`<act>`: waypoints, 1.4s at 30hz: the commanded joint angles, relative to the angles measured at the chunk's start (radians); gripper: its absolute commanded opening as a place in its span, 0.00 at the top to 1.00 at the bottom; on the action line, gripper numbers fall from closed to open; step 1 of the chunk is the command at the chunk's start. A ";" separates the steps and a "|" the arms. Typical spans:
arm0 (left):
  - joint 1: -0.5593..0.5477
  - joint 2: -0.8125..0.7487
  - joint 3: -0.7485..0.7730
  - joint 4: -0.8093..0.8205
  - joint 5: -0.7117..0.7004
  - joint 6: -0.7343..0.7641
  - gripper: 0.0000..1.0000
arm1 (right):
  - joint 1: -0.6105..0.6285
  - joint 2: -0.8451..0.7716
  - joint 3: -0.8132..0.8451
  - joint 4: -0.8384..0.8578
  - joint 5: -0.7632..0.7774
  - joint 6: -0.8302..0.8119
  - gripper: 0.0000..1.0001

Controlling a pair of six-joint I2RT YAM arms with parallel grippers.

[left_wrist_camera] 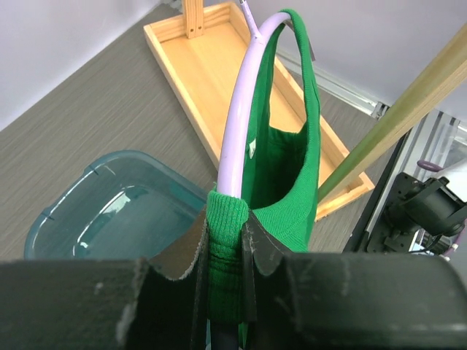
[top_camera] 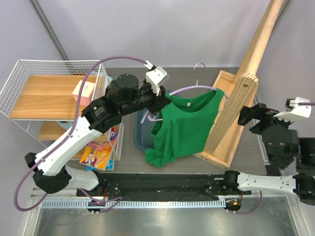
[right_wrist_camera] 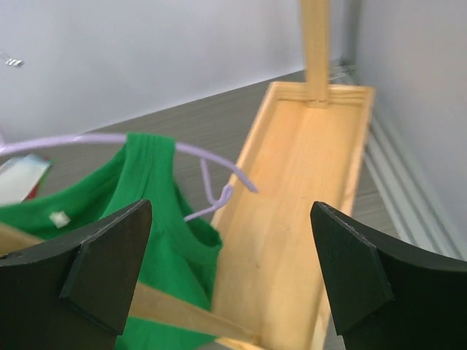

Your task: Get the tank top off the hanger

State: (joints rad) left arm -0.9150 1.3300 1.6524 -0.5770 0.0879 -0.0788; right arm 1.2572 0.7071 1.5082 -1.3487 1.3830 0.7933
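The bright green tank top point(top_camera: 183, 129) hangs on the lilac hanger point(top_camera: 193, 88), held above the table beside the wooden post. The hanger's silver hook point(top_camera: 199, 69) points to the far side. My left gripper point(top_camera: 160, 102) is shut on the top's left shoulder strap, with the hanger arm inside it. In the left wrist view the jaws point(left_wrist_camera: 225, 237) pinch the green strap point(left_wrist_camera: 225, 219) wrapped over the lilac arm point(left_wrist_camera: 237, 124). My right gripper point(top_camera: 250, 118) is open and empty right of the post. In its wrist view point(right_wrist_camera: 230, 270) it faces the hanger's right end point(right_wrist_camera: 233, 175) and the top point(right_wrist_camera: 146, 211).
A leaning wooden post point(top_camera: 256, 54) rises from a wooden tray point(top_camera: 219, 158) right of the tank top. A teal plastic bin point(top_camera: 140, 137) sits under the top's left side. A white wire basket with wooden shelves point(top_camera: 29, 73) and colourful booklets point(top_camera: 98, 153) stand at the left.
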 commanded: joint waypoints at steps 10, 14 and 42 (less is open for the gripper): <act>0.001 -0.094 0.046 0.065 0.009 -0.029 1.00 | -0.161 -0.221 0.061 0.572 -1.054 -0.393 0.04; 0.001 -0.112 0.046 0.039 -0.010 -0.018 1.00 | -0.425 -0.143 0.139 0.577 -1.477 -0.439 0.03; 0.001 -0.175 0.070 0.025 -0.036 -0.026 1.00 | -1.125 0.328 0.654 0.901 -2.224 0.078 0.02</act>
State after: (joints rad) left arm -0.9150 1.1831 1.6901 -0.6712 0.0525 -0.0940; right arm 0.1291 0.9302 1.9991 -0.4480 -0.8371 0.8043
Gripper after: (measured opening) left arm 0.176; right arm 0.973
